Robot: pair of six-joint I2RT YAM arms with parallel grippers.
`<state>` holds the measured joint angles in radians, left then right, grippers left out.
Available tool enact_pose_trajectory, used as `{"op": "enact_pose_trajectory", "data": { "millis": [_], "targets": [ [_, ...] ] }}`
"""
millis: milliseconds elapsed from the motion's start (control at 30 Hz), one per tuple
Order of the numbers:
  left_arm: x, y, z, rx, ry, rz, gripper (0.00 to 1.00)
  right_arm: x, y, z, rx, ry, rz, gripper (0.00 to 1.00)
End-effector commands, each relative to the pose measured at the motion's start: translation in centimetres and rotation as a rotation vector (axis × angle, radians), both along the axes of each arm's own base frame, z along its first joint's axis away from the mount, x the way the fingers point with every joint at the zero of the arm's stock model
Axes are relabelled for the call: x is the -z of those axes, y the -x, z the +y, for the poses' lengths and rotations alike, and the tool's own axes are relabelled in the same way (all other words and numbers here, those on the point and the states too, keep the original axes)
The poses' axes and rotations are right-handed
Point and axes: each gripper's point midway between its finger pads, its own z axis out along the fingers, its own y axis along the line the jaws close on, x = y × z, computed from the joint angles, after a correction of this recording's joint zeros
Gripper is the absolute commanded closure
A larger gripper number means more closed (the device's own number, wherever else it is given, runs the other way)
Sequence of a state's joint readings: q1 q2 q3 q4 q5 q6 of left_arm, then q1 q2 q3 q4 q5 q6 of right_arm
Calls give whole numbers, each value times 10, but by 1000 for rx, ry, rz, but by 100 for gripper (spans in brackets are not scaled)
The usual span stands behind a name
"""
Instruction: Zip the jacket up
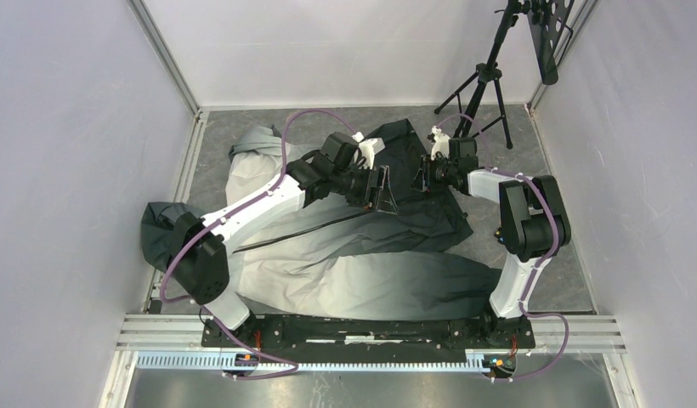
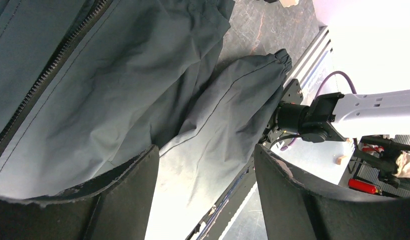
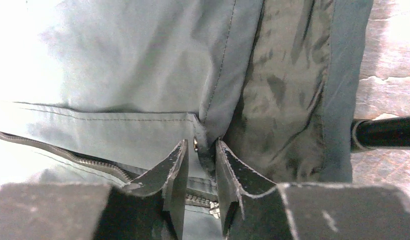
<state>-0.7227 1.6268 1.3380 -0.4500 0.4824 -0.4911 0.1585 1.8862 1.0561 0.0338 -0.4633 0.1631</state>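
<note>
The jacket [image 1: 328, 255] lies spread on the table, light grey at the near left and dark charcoal at the far right. Its zipper [image 1: 303, 231] runs as a dark line across the middle and lies open in the left wrist view [image 2: 48, 75]. My left gripper [image 1: 381, 197] hovers over the dark part, open and empty [image 2: 205, 165], above a sleeve [image 2: 228, 115]. My right gripper [image 1: 422, 178] is closing on a fold of the jacket's front edge [image 3: 200, 147] beside a metal snap [image 3: 195, 144]. The zipper slider [image 3: 213, 210] sits just below the fingers.
A black tripod [image 1: 485, 85] stands at the back right; one leg [image 3: 388, 132] lies close to the jacket's edge. Enclosure walls close in the left, back and right. A metal rail [image 1: 371, 340] runs along the near edge by the arm bases.
</note>
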Motion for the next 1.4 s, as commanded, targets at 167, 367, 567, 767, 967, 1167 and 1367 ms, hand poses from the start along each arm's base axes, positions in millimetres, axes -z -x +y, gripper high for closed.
{"op": "enact_pose_trajectory", "data": {
  "millis": [167,367,567,767,967,1167,1367],
  "targets": [
    [-9,-15,-22,56,72,-79,20,-40,-11,5,-2,-43,-90,89],
    [3,-63,-36,51,71,-250,17,-59,2,27,-74,-196,-26,100],
    [14,-102,-42,167,78,-537,18,-87,13,41,-109,-424,14,100],
    [17,-119,-49,329,124,-614,18,-96,16,36,-97,-474,16,100],
    [34,-135,-60,369,186,-618,18,-106,16,40,-99,-548,16,100],
    [45,-142,-75,375,240,-584,18,-116,14,42,-90,-594,12,100],
    [54,-139,-80,379,287,-533,21,-121,11,42,-84,-603,2,100]
  ]
}}
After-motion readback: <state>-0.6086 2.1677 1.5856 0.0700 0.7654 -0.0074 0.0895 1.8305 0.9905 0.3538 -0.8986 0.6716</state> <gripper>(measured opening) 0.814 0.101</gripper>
